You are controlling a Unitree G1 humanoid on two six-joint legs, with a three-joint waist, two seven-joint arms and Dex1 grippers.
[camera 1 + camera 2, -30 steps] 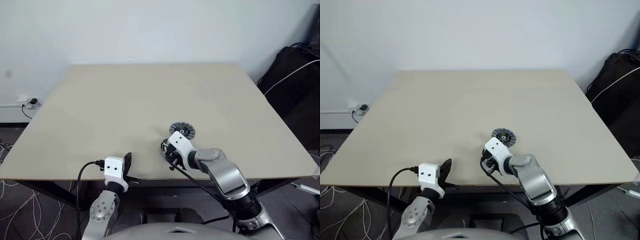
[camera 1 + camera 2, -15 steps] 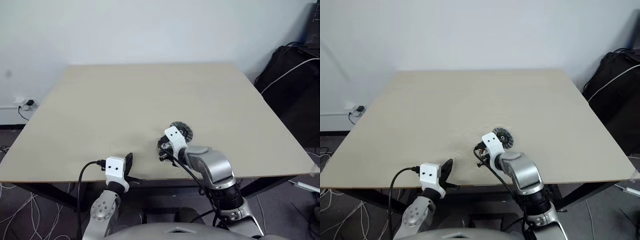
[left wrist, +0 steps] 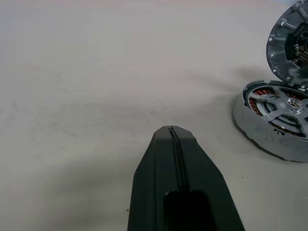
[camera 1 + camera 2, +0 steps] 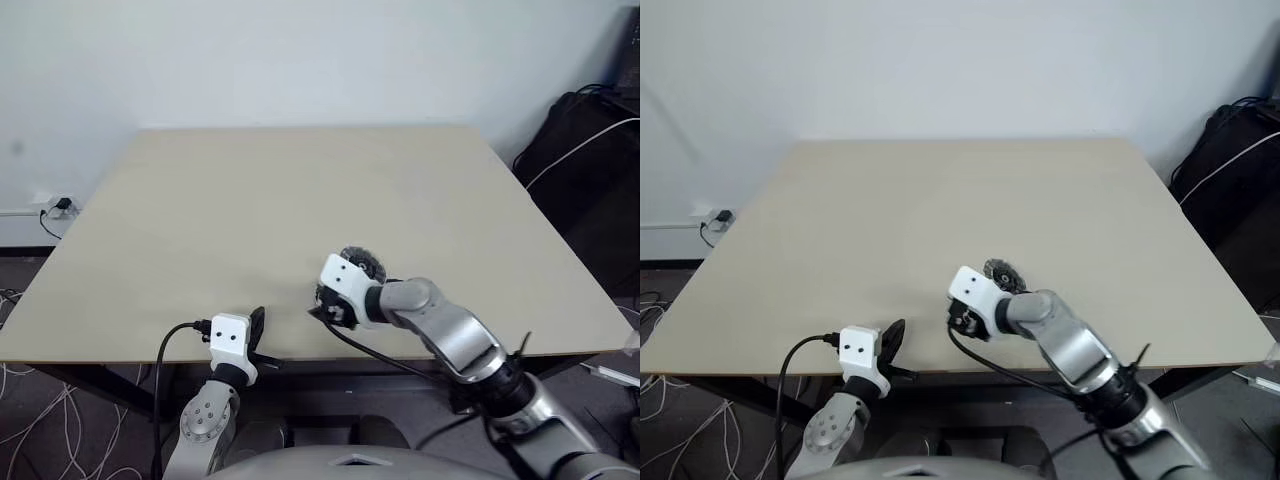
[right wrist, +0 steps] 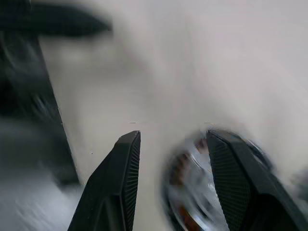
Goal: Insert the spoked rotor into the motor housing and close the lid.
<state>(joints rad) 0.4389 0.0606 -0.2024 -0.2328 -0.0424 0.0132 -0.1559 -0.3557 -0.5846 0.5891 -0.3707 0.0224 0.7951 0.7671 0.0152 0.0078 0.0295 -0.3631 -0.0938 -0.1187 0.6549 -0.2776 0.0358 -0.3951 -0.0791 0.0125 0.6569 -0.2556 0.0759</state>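
Lining up the right gripper point(image 5: 175, 134) on the spoked rotor point(image 3: 272, 120) is how I read the step I'm on. Its two black fingers are spread, with nothing pinched between them. The rotor already sits in the motor housing, near the table's front edge. In the right wrist view it's a blurry silver-and-copper circle half behind one finger, so I can't tell if that finger is touching it.

The open lid point(image 4: 366, 264) is just behind the rotor, very close. From the left wrist camera I can see it's tipped up. The left gripper point(image 3: 171, 129) is pressed together, parked off to the side near the table edge.

My plan would be to centre the fingers across the rim so they land on opposite edges — not on the copper windings. Then close gently, seat the rotor level, and shut the lid with the dark hub over the housing. With the two parts this close, a sloppy approach could nudge the housing away.
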